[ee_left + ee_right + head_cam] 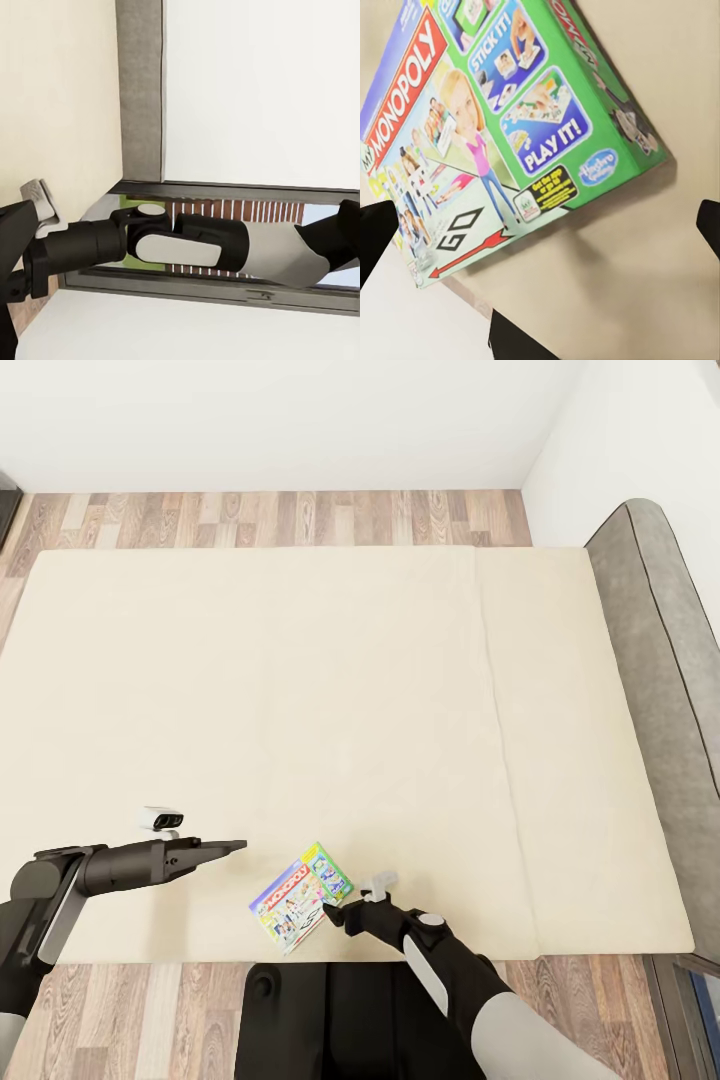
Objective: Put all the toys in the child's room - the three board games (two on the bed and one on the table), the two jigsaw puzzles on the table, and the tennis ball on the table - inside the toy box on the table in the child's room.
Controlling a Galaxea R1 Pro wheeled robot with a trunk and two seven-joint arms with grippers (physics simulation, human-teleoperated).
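Observation:
One of the board games, the green-white Monopoly box [301,895], lies flat on the beige bed [300,680] near its front edge. My right gripper [333,911] is open at the box's near right corner. In the right wrist view the box [495,127] is close ahead, with one corner lying between the spread black fingers [375,236]. I cannot tell if they touch it. My left gripper [238,847] hovers over bare mattress to the left of the box, open and holding nothing. The left wrist view looks across at my right arm [187,244].
The grey headboard [660,630] runs along the bed's right side, with a white wall behind it. Wood-plank floor [300,518] shows beyond the bed's far edge and along its near edge. My dark base [300,1010] stands against the bed's front.

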